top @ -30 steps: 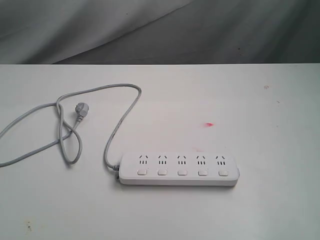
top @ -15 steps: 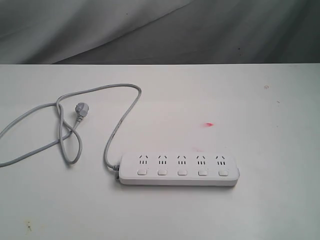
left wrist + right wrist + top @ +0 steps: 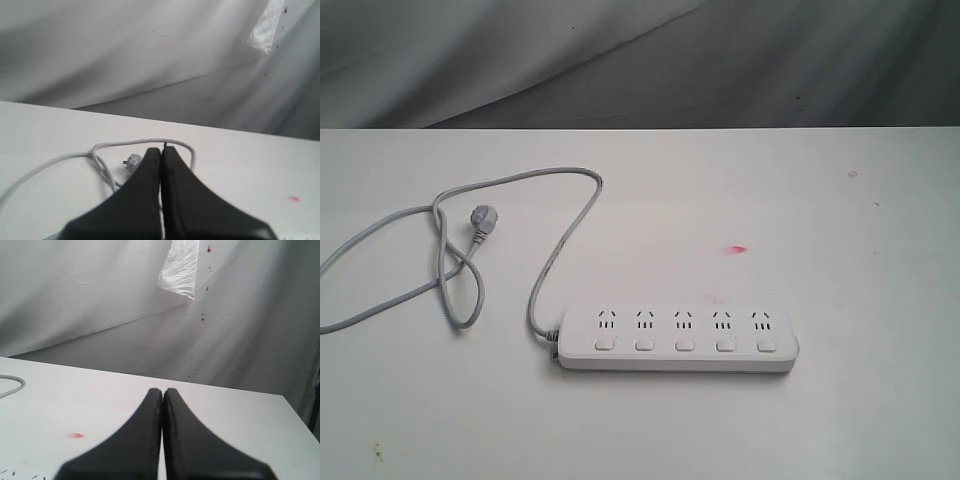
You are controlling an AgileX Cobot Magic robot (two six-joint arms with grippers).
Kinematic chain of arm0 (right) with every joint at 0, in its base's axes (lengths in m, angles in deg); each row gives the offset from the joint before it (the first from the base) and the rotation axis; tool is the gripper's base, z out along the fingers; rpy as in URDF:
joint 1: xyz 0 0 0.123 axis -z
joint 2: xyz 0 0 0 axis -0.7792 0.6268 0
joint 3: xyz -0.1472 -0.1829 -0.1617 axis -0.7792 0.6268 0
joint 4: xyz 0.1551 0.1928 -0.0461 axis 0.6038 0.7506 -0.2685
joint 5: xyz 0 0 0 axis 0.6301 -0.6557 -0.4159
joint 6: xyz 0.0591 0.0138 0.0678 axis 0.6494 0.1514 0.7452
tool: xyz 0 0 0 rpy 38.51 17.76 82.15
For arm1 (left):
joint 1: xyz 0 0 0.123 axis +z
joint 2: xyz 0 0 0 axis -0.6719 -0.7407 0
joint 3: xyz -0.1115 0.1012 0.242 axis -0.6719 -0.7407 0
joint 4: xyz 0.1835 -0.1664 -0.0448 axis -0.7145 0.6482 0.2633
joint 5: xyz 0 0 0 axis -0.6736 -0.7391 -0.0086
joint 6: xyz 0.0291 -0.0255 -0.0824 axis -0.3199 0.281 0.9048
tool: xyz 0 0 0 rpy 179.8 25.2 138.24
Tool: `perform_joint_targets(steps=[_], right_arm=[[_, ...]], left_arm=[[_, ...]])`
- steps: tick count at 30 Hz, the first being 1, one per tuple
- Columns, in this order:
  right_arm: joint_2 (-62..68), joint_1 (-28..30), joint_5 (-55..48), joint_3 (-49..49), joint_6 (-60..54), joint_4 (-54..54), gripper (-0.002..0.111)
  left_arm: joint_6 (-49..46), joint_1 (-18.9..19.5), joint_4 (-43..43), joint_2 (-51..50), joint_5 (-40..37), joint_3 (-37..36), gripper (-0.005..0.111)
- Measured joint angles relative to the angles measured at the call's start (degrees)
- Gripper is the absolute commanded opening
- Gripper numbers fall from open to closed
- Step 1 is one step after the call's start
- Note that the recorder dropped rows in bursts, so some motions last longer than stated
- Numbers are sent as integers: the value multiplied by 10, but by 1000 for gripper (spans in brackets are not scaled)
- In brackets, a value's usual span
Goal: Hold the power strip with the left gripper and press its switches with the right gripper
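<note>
The power strip lies flat on the table, toward six o'clock of the exterior view, with its long axis running from nine to three o'clock. It is a long bar of smooth white plastic with rounded ends. It carries five sockets in a row and five switches, small rounded squares, one under each socket. A light grey cord leaves its nine o'clock end, climbs toward eleven o'clock, arcs over and falls into loose, crossing loops on the nine o'clock side of the table. The grey plug rests among those loops, well apart from the strip. The tabletop is matte white and lightly scuffed, with a few small dark specks and a bright red mark at about one o'clock from the strip. Behind the table's far edge hangs a grey cloth backdrop, soft and creased in long slanting folds. The left gripper shows in its wrist view as two smooth black tapering fingers pressed together, holding nothing, with the cord and plug on the table beyond its tips. The right gripper has the same black tapered shape, is likewise closed and empty, and is held clear of the strip.
</note>
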Motion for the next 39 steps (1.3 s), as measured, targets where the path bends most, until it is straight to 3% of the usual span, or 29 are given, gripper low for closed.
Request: perform_joint_targets(steps=[6, 12, 17, 23, 32, 35, 39], right_arm=[[0, 0, 0, 0, 0, 0, 0], [0, 0, 0, 0, 0, 0, 0], [0, 0, 0, 0, 0, 0, 0], [0, 0, 0, 0, 0, 0, 0], [0, 0, 0, 0, 0, 0, 0], [0, 0, 0, 0, 0, 0, 0], [0, 0, 0, 0, 0, 0, 0]], left_arm=[[104, 0, 12, 0, 3, 0, 0], [94, 0, 15, -27, -157, 109, 0], [-74, 0, 22, -137, -308, 256, 0], [-383, 0, 73, -320, -446, 406, 0], [-756, 0, 310, -553, -472, 475, 0], [-863, 0, 353, -611, -478, 476, 0], [-935, 0, 368, -673, -479, 476, 0]])
